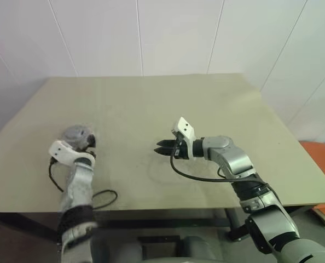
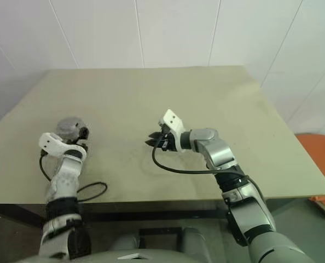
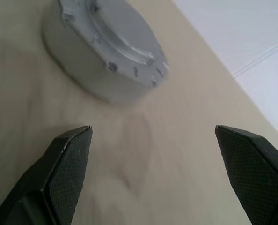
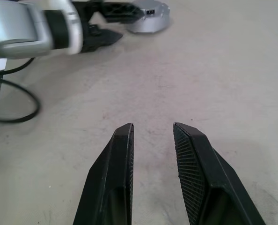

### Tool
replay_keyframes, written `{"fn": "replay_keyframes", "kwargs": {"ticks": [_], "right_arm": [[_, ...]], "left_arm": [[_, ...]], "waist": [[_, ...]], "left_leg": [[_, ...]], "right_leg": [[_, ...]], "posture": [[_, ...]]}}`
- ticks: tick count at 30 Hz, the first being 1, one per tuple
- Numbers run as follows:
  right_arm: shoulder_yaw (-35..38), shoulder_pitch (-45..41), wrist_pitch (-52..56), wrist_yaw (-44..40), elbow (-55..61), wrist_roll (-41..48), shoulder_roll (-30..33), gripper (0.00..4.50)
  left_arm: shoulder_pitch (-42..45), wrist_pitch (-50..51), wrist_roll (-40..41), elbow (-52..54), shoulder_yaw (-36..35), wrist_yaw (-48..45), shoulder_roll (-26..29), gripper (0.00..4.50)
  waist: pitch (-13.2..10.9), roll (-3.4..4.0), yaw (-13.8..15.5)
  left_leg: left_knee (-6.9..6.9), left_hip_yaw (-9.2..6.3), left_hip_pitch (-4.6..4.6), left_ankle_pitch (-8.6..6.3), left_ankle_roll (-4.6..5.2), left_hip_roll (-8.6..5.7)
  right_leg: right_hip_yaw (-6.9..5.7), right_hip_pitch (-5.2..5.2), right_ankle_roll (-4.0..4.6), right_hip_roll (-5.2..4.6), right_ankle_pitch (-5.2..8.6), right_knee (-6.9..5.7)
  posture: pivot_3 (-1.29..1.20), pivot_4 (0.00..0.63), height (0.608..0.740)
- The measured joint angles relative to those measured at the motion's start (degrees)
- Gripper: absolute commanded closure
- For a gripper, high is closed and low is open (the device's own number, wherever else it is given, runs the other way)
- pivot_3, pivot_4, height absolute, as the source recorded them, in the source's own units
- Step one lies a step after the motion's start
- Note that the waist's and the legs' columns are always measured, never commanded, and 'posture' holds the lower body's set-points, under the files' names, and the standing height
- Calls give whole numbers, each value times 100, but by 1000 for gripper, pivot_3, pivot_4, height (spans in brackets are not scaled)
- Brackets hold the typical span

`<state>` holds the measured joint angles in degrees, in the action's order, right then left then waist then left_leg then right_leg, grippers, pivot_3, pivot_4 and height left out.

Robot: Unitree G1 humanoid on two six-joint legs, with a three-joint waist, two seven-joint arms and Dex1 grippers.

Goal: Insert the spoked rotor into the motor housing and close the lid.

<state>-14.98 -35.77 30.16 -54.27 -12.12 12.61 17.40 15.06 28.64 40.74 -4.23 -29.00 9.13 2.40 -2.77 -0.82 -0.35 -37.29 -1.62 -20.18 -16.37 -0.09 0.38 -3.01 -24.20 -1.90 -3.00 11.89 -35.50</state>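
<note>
the round silvery-grey metal motor housing (image 3: 106,51) lies flat on the beige table (image 1: 168,109), just ahead of my left gripper (image 3: 153,173), whose jaws are spread wide and empty. my right gripper (image 4: 153,154), narrowly parted and holding nothing, hovers well apart at mid-table, so my left is nearer.

Motor housing (image 2: 69,127) on table (image 2: 206,98), far left; probably lid on.

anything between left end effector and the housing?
No. In the left wrist view only bare table lies between the open left end effector and the housing.
</note>
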Motion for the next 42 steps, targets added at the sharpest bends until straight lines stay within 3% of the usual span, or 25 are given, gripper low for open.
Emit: {"fn": "replay_keyframes", "kwargs": {"ticks": [3,5,9,13,18,29,42], "right_arm": [[243,-6,3,288,-44,27,-98,1904],[522,-25,-16,579,-137,74,-162,1263],[793,-27,-296,1095,-257,0,-250,45],[906,276,-711,1478,-349,-111,-369,45],[751,1194,-1261,1633,-639,-236,-730,45],[1052,948,-1995,2275,-948,-336,-922,45],[1748,643,-2273,2564,-1159,-281,-400,45]], "left_arm": [[-417,867,92,579,498,-354,467,0],[-532,1001,-83,603,1032,-1111,935,0],[54,-400,-1002,-237,1932,-2724,1432,0],[794,-2353,-1744,-1256,2386,-4176,1558,0],[1488,-3450,-2219,-3023,2616,-5007,1369,0],[1651,-4255,-2681,-4071,2617,-5403,1293,0],[1849,-4553,-3006,-4515,2706,-5336,887,0]], "waist": [[-2,3,-5],[-4,6,-5],[-6,6,-26],[-5,9,-36],[-5,8,-57],[-13,12,-31],[-13,13,-27]], "left_leg": [[-8,-3,-1,1,-1,-1],[-9,-9,-6,6,-9,0],[-9,-12,-10,11,-16,5],[12,-2,-9,12,-15,10],[17,5,-17,10,-9,11],[3,6,-11,10,-9,12],[5,7,-11,10,-8,12]], "right_leg": [[-2,5,7,13,20,6],[-2,3,15,24,18,8],[-2,-1,28,38,11,16],[9,-3,35,43,7,27],[17,-14,21,45,-11,31],[23,-13,3,46,-3,18],[24,-13,0,45,-5,17]], "posture": [[0,0,740],[0,0,740],[0,0,740],[0,0,740],[0,0,740],[0,0,740],[0,0,740]]}}
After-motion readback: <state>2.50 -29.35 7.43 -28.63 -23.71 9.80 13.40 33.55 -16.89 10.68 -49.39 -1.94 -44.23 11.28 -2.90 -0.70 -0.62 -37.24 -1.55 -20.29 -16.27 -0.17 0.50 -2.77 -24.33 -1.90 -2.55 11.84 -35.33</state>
